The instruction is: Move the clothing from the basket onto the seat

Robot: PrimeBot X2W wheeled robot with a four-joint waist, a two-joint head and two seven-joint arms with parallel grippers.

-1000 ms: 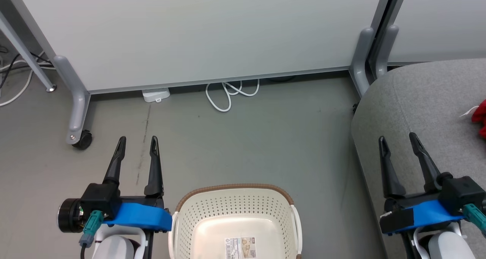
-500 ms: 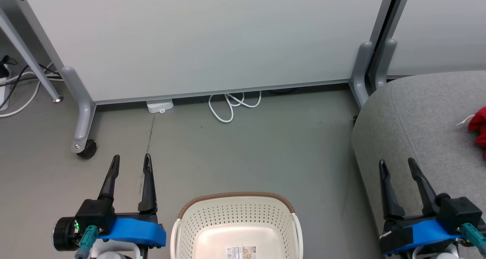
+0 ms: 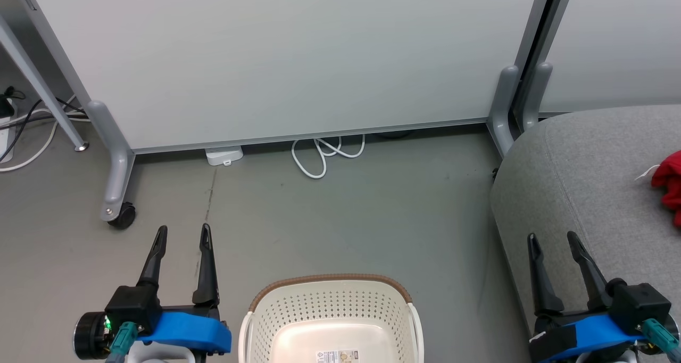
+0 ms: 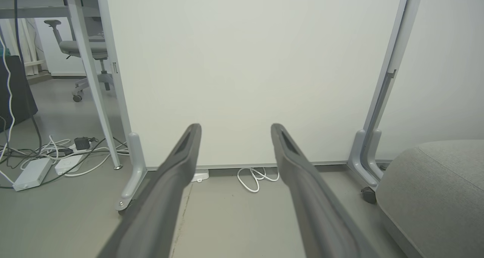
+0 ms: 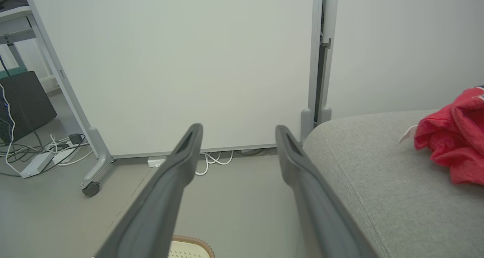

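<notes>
The cream perforated basket (image 3: 330, 304) with a brown braided rim stands on the floor at the bottom centre of the head view; only a paper label shows on its bottom, and its rim (image 5: 191, 240) peeks into the right wrist view. Red clothing (image 3: 669, 181) lies on the grey seat (image 3: 585, 182) at the right edge, also seen as clothing (image 5: 453, 137) on the seat (image 5: 378, 167). My left gripper (image 3: 182, 230) hangs open over the floor left of the basket. My right gripper (image 3: 551, 237) is open above the seat's near edge. Both hold nothing.
A white partition panel (image 3: 276, 54) on grey castor legs (image 3: 114, 192) blocks the far side. A white cable loop (image 3: 319, 155) and a small white box (image 3: 223, 154) lie at its foot. Cables and power strips (image 4: 45, 159) lie at the left, near a desk leg.
The head camera has tilted upward, so the whole picture has shifted down; basket and both grippers sit lower in view. Both grippers stay open and empty.
</notes>
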